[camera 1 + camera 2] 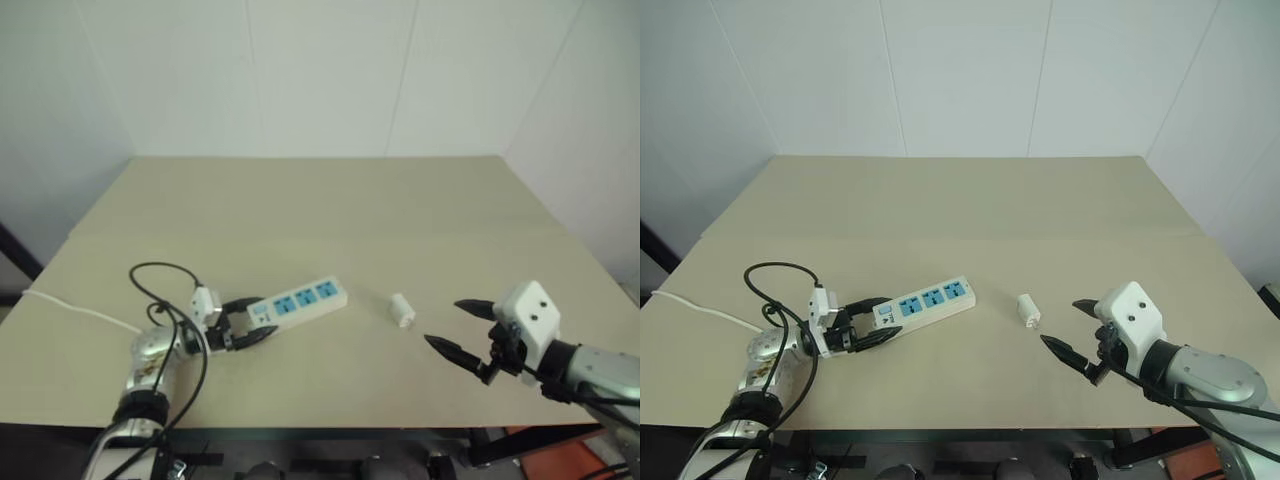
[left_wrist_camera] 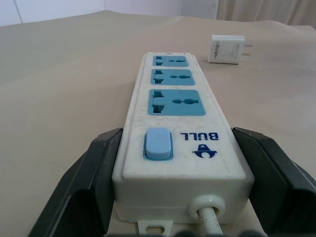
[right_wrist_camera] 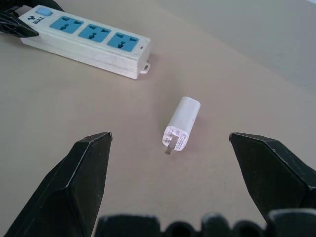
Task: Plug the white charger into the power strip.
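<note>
- The power strip (image 1: 297, 299) lies on the table (image 1: 330, 200) in the lower left-centre of the left eye view. Its long axis slants from lower left to upper right, and its three blue sockets face up.
- The left gripper (image 1: 247, 322) sits at the strip's switch end, where the cord leaves it. In the left wrist view one black finger (image 2: 91, 185) stands on each side of the strip. The fingers sit against its side walls, and they already press on it. I judge this to be a bracing hold on the strip, now set.
- The white charger (image 1: 402, 309) lies on its side on the bare table, just past the strip's far end, right of centre in the frame. It is near the strip but apart from it.
- The right gripper (image 1: 458, 326) hangs low at the right of the frame with its jaws spread wide and nothing between them.
- In the right wrist view the charger (image 3: 181, 123) lies straight ahead of those open fingers, in the middle of the gap between them. Its long axis runs roughly along the line of approach, and its metal prongs (image 3: 169, 148) point back toward the gripper.
- The right arm is clearly the nearer one to the charger, so the pick looks to be its job. It would need to reach ahead and lower, then close across the short sides of the charger.
- The prongs face away from the sockets, so the charger will need turning before it goes in.
</note>
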Available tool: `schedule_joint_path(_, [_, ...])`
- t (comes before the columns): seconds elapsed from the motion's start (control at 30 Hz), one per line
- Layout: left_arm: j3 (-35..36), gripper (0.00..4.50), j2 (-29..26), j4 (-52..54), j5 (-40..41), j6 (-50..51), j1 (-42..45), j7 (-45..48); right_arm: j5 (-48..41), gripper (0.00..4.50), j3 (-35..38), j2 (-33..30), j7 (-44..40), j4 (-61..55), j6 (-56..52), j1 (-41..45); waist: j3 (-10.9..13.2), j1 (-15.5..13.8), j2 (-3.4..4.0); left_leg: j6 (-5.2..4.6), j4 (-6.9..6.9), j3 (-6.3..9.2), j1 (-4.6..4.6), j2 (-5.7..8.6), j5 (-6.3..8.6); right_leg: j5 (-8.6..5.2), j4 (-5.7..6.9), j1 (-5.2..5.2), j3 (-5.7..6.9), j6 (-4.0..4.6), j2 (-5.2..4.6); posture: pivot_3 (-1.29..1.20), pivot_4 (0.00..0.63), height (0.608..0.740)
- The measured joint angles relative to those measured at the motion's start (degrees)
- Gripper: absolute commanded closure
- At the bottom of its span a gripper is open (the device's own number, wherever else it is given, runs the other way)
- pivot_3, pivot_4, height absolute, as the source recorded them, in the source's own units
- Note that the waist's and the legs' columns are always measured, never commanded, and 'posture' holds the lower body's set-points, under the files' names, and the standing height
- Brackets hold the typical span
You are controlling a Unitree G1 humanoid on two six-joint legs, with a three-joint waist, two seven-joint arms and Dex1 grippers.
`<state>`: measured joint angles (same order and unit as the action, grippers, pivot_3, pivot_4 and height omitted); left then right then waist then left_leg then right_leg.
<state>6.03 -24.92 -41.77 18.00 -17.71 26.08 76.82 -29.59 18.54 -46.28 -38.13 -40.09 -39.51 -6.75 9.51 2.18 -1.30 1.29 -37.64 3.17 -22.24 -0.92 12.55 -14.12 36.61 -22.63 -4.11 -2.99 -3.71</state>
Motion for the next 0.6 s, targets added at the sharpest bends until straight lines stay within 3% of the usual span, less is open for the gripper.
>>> schedule_joint_path(0.2, [-0.5,1.24,-0.7,1.4,0.1,1.4,-0.1,-0.7,-0.2,0.00,-1.1,-0.2,0.4,0.2,-0.9,2.8,0.0,0.0,-0.02,0.00,0.00,0.00,-0.01,0.00,0.00,0.00,0.01,-0.01,0.00,0.00,0.00,0.00,0.150,0.740])
schedule_joint_path(0.3, [-0.9,1.24,-1.3,2.1,0.2,1.9,-0.3,0.1,-2.3,0.00,-3.0,-5.7,0.7,0.3,-8.1,9.2,0.0,0.1,-0.01,0.00,-0.01,-0.02,-0.08,0.01,0.00,0.01,0.02,-0.11,-0.01,0.01,-0.02,0.00,0.150,0.740])
schedule_joint_path(0.47, [-2.0,1.24,-1.4,2.7,0.2,1.8,-0.3,1.6,-9.3,0.00,-7.6,-12.9,1.3,5.6,-28.4,33.0,0.0,0.0,-0.04,0.00,0.10,0.01,-0.21,-0.02,0.00,-0.01,-0.01,-0.31,0.03,0.09,-0.02,0.00,0.150,0.740])
schedule_joint_path(0.6, [-2.4,1.24,-1.3,2.3,0.3,1.4,0.4,2.4,-11.0,0.00,-16.1,-8.9,4.2,13.2,-45.5,51.7,0.0,-0.3,-0.03,0.00,0.12,0.03,-0.45,0.00,-0.01,0.24,0.03,-0.59,0.02,0.52,-0.03,0.00,0.150,0.740])
